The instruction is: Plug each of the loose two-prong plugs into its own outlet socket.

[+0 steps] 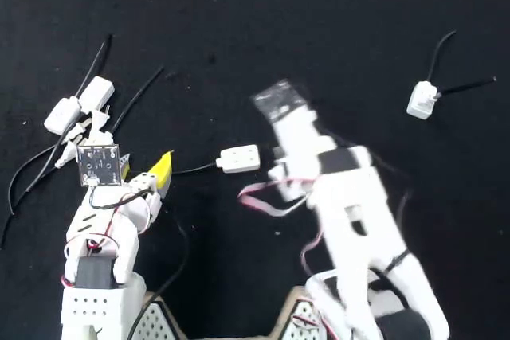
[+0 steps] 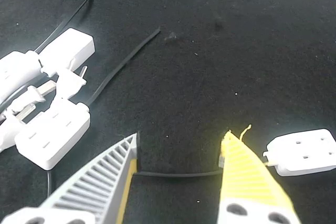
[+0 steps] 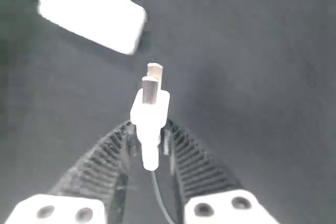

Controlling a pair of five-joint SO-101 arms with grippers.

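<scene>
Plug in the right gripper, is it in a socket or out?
Out. The right gripper holds the plug, both prongs bare, apart from the outlet block.

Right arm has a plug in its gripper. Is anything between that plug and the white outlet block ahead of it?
Nothing visible does. The right gripper is shut on the two-prong plug, whose prongs are free and apart from the white outlet block. Just bare black table lies between them.
</scene>
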